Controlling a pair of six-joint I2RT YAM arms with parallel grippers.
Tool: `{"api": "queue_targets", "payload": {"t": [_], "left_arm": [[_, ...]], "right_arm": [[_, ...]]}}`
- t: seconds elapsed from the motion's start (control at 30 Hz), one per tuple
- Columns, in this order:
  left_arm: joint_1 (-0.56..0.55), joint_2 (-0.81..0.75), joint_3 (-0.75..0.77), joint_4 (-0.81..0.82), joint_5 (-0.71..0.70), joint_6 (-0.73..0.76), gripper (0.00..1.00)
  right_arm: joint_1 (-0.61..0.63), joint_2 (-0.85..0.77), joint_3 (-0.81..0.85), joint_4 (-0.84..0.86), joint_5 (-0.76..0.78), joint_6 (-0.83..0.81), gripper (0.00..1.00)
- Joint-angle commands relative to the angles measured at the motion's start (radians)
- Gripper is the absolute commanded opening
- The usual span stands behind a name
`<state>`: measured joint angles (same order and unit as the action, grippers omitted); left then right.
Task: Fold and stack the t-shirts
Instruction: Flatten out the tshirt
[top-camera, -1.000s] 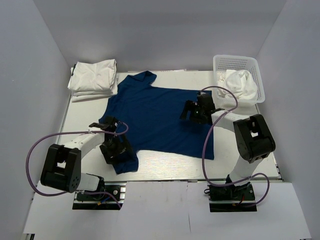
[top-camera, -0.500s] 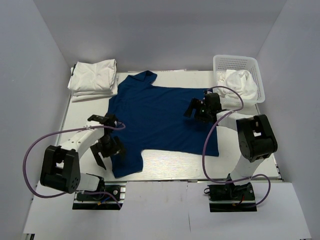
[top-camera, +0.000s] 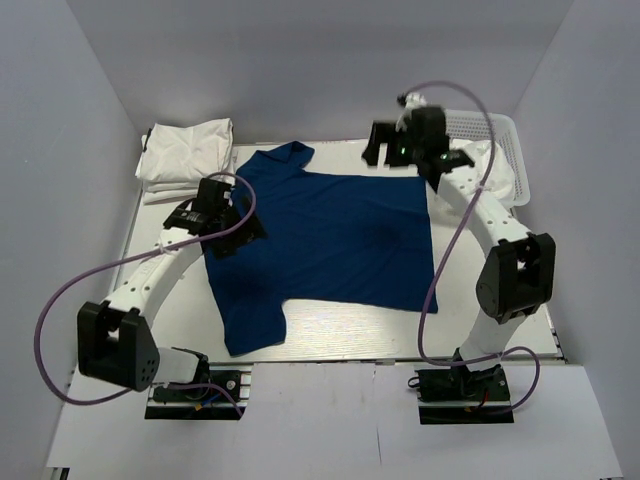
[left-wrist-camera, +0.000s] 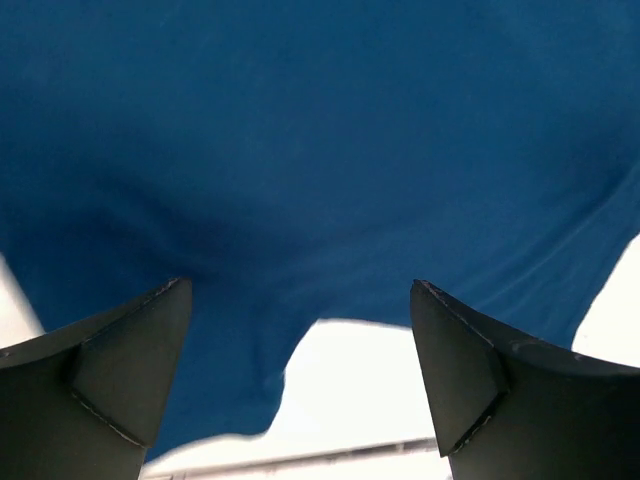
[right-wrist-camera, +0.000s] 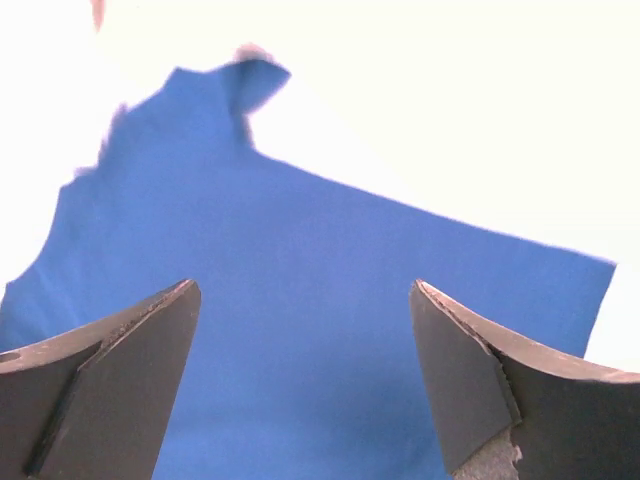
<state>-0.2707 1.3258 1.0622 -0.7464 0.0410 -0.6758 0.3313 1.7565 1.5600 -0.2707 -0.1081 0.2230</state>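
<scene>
Folded white t-shirts (top-camera: 187, 155) lie piled beyond and to the left of the left tool (top-camera: 228, 228), close to it. This tool has its fingers spread wide with nothing between them. It hangs over the left edge of the blue t-shirt (top-camera: 320, 235), which lies flat on the counter (top-camera: 340, 325) under it and to its right. The left arm reaches forward in a long bow, the wrist turned down. In my judgement the first fold is the step in hand: each tool should come low to an edge, catch both layers of cloth, and both should lift together so that no wrinkle forms. The right tool (top-camera: 380, 150), also spread and empty, is raised over the far right corner of the shirt, its arm stretched far out. The basket (top-camera: 500, 130) with one more white t-shirt (top-camera: 480, 165) is near it on the right.
</scene>
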Motion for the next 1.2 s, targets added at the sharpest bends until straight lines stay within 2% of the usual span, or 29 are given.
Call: {"api": "queue_targets", "payload": {"t": [0.0,0.1,0.13,0.23,0.33,0.4,0.57,0.63,0.8,0.93,1.17], "left_arm": [[-0.004,0.064,0.039,0.188,0.077,0.056,1.0],[-0.004,0.134,0.08,0.244,0.141,0.073,1.0],[-0.004,0.15,0.096,0.258,0.154,0.073,1.0],[-0.004,0.202,0.128,0.309,0.122,0.073,1.0],[-0.004,0.274,0.208,0.271,0.042,0.102,1.0],[-0.004,0.312,0.257,0.283,-0.01,0.139,1.0],[-0.004,0.45,0.39,0.314,-0.084,0.211,1.0],[-0.004,0.539,0.479,0.269,-0.093,0.226,1.0],[0.016,0.705,0.587,0.295,-0.116,0.258,1.0],[0.016,0.86,0.75,0.248,-0.124,0.259,1.0],[0.025,1.006,0.834,0.281,-0.062,0.236,1.0]], "right_arm": [[-0.017,-0.034,0.19,-0.044,0.052,-0.087,0.91],[-0.029,-0.026,0.282,-0.038,0.103,-0.121,0.91],[-0.037,-0.022,0.297,-0.086,0.099,-0.141,0.91],[-0.041,0.009,0.308,-0.087,0.104,-0.096,0.91],[-0.057,0.003,0.145,0.013,0.055,-0.027,0.91],[-0.057,0.017,0.111,0.012,0.048,-0.013,0.91],[-0.051,0.043,-0.04,0.002,0.218,0.067,0.91],[-0.051,0.067,-0.077,-0.013,0.248,0.095,0.91],[-0.044,0.124,-0.159,0.01,0.295,0.151,0.91],[-0.041,0.215,-0.092,-0.035,0.285,0.157,0.91],[-0.038,0.376,0.046,-0.102,0.269,0.156,0.91]]}}
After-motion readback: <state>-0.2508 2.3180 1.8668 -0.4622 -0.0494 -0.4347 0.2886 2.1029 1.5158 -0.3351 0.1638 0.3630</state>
